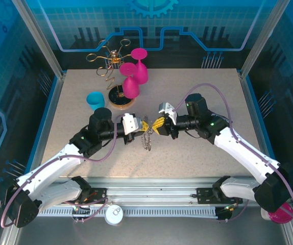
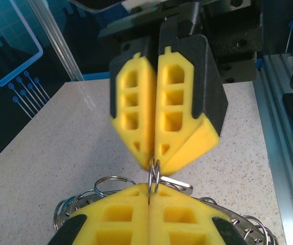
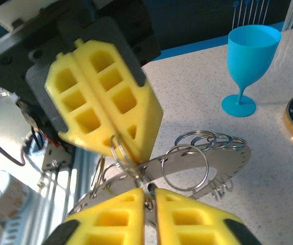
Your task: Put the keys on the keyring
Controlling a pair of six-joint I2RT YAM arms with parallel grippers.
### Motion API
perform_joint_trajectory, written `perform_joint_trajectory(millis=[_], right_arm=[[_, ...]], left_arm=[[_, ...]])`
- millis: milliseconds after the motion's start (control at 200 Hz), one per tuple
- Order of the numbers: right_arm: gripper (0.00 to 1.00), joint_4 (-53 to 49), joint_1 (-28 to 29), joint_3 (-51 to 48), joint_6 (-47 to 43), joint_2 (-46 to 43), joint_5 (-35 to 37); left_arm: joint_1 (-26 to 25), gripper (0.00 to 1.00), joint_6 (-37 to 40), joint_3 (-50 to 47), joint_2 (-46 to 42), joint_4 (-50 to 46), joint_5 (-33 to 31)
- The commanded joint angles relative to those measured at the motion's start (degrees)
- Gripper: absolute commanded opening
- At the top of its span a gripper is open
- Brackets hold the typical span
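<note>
Speckled desk (image 1: 187, 153) has plenty of bare room toward its lower edge. Mid-frame, left pincer (image 1: 144, 126) and right pincer (image 1: 157, 125) meet tip to tip, the left one pinching the keyring (image 1: 147, 139), which dangles between them.

Table (image 1: 197, 153): beige, with fine dark speckle; left gripper (image 2: 149, 198) and right gripper (image 3: 149, 196): bright yellow inner faces, black outer shells; keyring (image 3: 233, 157): silvery plate carrying silvery rings; left arm (image 1: 49, 171) and right arm (image 1: 248, 153): white links, black joints; cables (image 1: 223, 97): dull purple. In the top view, at 11 o'clock on the table: two magenta goblets (image 1: 131, 86); at 10 o'clock: one cyan goblet (image 1: 95, 99); wire rack (image 1: 107, 56): gold; its round base (image 1: 120, 102): dark top, tan rim; walls (image 1: 34, 76): blue, patterned with a pale grid and lighter circuit-line tracery.
</note>
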Motion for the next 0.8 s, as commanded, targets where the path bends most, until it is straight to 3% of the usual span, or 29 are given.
perform_joint_trajectory(millis=[0, 285, 680, 796], right_arm=[[0.25, 2.65, -0.32, 0.50, -0.36, -0.97, -1.80], [0.28, 4.72, 0.16, 0.11, -3.84, -1.94, -3.09], [0.20, 5.69, 1.15, 1.80, -4.69, -0.21, -4.53], [0.12, 5.64, 1.37, 2.15, -4.92, -0.01, -4.89]], left_arm=[[-0.11, 0.00, -1.51, -0.16, -1.48, 4.37, 3.58], [-0.05, 0.00, -2.82, -0.46, -0.74, 5.41, 4.22], [-0.04, 0.00, -4.53, -0.19, 0.30, 7.00, 4.91], [-0.01, 0.00, -5.27, -0.24, 0.80, 7.53, 4.99]])
